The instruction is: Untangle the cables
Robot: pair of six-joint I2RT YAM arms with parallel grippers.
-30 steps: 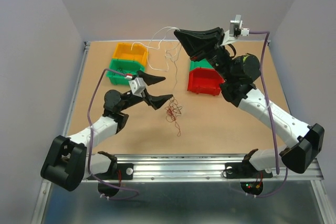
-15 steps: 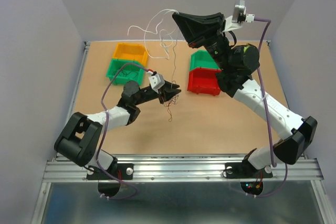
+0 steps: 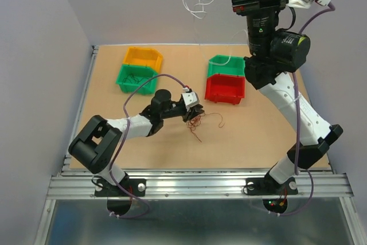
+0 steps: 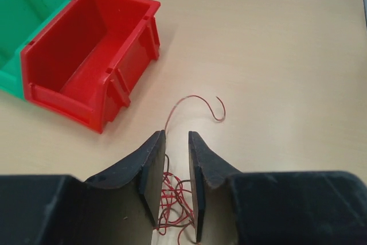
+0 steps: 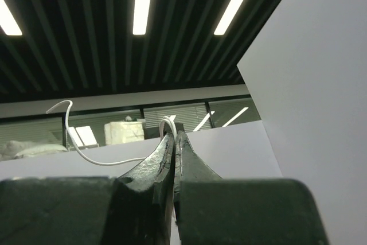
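While my left claw (image 4: 176,137) stands narrowed above the red wire wad (image 4: 172,199) at bottom centre, grip unclear, arm stretched low, my right claw (image 5: 174,137), upright at top right, pinches a white strand (image 5: 86,156).

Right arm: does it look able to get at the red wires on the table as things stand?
Probably not right away. The right gripper is high above the table, shut on the white cable, and the left gripper sits right over the red wires.
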